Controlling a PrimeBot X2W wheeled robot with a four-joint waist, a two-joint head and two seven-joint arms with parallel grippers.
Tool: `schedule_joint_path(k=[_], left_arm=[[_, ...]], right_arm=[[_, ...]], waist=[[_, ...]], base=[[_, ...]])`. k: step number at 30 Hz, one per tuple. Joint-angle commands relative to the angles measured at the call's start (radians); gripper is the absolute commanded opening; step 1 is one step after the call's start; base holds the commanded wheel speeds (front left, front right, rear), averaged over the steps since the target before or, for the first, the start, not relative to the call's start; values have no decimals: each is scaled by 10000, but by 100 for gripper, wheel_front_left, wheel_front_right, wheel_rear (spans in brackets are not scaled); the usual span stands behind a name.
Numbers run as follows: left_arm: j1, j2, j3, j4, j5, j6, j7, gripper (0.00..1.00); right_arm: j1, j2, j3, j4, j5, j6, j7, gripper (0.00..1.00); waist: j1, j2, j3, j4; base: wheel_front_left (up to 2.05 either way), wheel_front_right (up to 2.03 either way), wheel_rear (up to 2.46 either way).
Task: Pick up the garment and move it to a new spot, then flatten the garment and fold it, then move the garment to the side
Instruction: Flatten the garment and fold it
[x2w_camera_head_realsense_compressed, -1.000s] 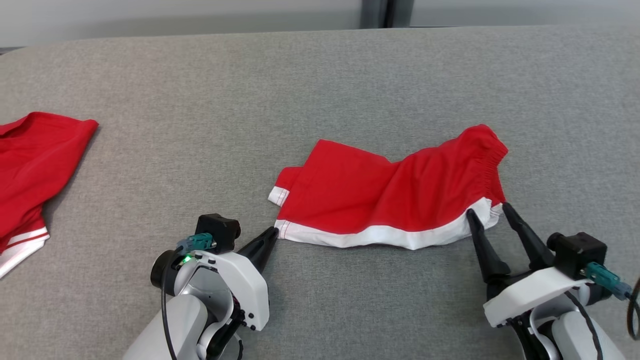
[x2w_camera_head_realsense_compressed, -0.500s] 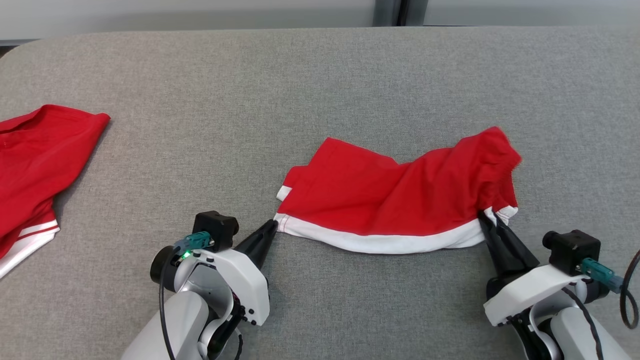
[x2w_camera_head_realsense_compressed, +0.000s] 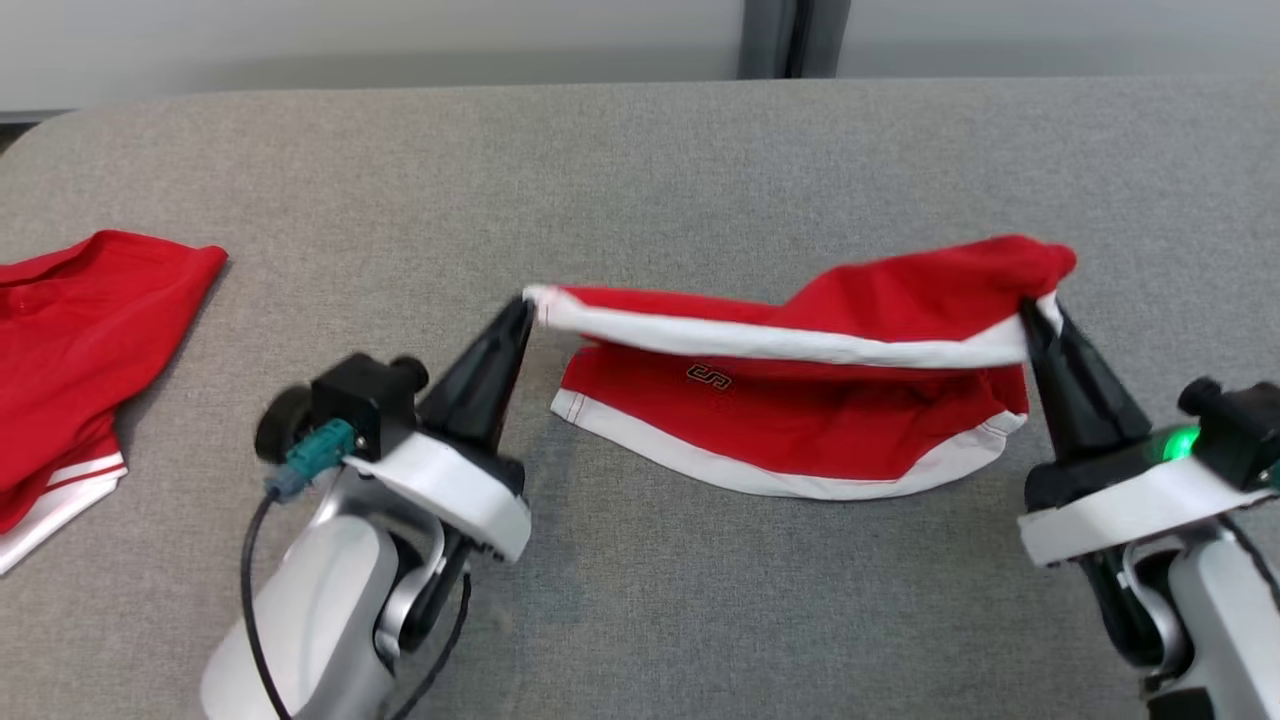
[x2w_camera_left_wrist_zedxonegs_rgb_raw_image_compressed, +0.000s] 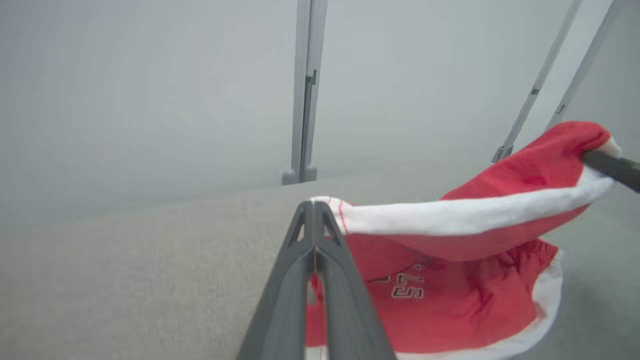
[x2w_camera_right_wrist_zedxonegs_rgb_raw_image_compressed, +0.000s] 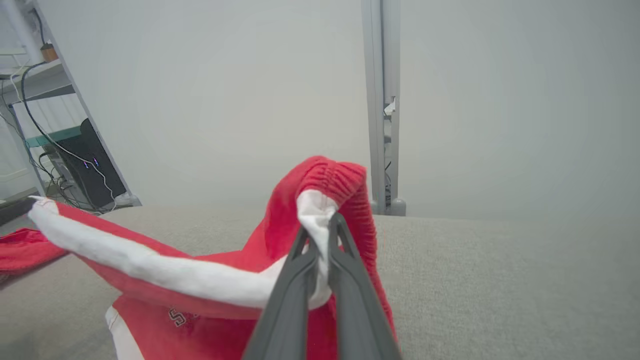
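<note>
Cloth this thin should handle as light, limp and a little stretchy. The red cloth shorts with white edge bands (x2w_camera_head_realsense_compressed: 800, 420) sag between two held corners. Their upper layer hangs clear of the grey fabric-covered worktop (x2w_camera_head_realsense_compressed: 640, 170), while the lower layer, with its small printed mark, lies on it. The left tool (x2w_camera_head_realsense_compressed: 521, 308) is pinched tight on the white corner at the leg end. The right tool (x2w_camera_head_realsense_compressed: 1030, 315) is closed on the white band just beside the gathered elastic waistband. Both grips sit on stitched, doubled edges, which I judge the firmest places to hold. Each has only a small bite of cloth, so a sharp tug could pull it free. Nothing here looks fragile. A second red garment with white stripes (x2w_camera_head_realsense_compressed: 80, 340) lies well apart at the left.
</note>
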Motion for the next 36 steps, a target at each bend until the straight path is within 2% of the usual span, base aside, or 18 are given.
schedule_joint_path(k=[1, 11, 14, 15, 20, 27, 33, 36], left_arm=[[-286, 121, 120, -475, 169, 121, -209, 0], [-1261, 237, 675, -3732, 940, 757, -950, 0], [-1330, 312, 780, -4278, 1082, 862, -987, 0], [-1103, 435, 953, -5091, 1183, 1090, -1042, 0], [-891, 506, 1015, -5361, 1105, 1150, -1011, 0], [-1424, 484, 1083, -5070, 769, 805, -1039, 0], [-3130, 340, 1056, -3716, 465, 11, -1056, 0], [-4390, 72, 1076, -2693, 366, -390, -1129, 0]], right_arm=[[-202, -125, -168, -354, -93, 3, 125, 0], [-919, -89, -1053, -2609, -191, 3, 1194, 0], [-924, -32, -1239, -2985, -301, 3, 1459, 0], [-738, 163, -1475, -3474, -373, 3, 1871, 0], [-588, 352, -1644, -3638, -409, 3, 2117, 0], [-1017, 461, -1793, -3455, -266, 3, 2476, 0], [-2536, 296, -1793, -2533, -149, 3, 2568, 0], [-3645, 279, -1653, -1837, -72, 3, 2560, 0]], waist=[[0, 0, -140, 45], [0, 0, -716, 130], [0, 0, -773, 120], [0, 0, -826, 93], [0, 0, -782, 81], [0, 0, -344, 48], [0, 0, 491, 88], [0, 0, 994, 139]], base=[[0, 0, 0], [0, 0, 0], [0, 0, 0], [0, 0, 0], [0, 0, 0], [0, 0, 0], [0, 0, 0], [0, 0, 0]])
